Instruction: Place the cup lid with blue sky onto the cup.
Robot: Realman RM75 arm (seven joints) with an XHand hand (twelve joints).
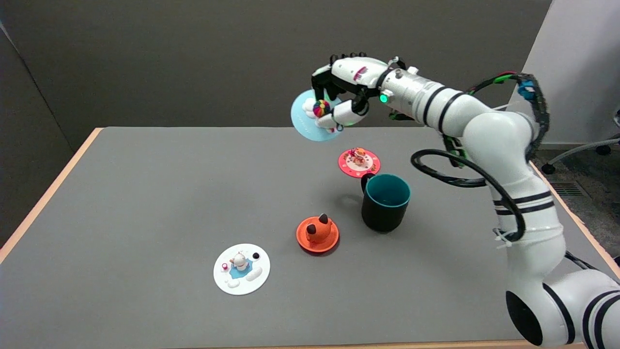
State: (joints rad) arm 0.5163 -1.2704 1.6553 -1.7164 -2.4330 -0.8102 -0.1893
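On the grey bench, a white lid lies nearest, then an orange lid and the open cup, then a red lid. Above the far edge, the right hand grips the blue lid, tilted, airborne.

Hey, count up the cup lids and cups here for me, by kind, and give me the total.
Cup lids: 4 (sky-blue lid held in the right hand, pink lid, orange lid, white lid)
Cups: 1 (black cup with teal inside)
Total: 5
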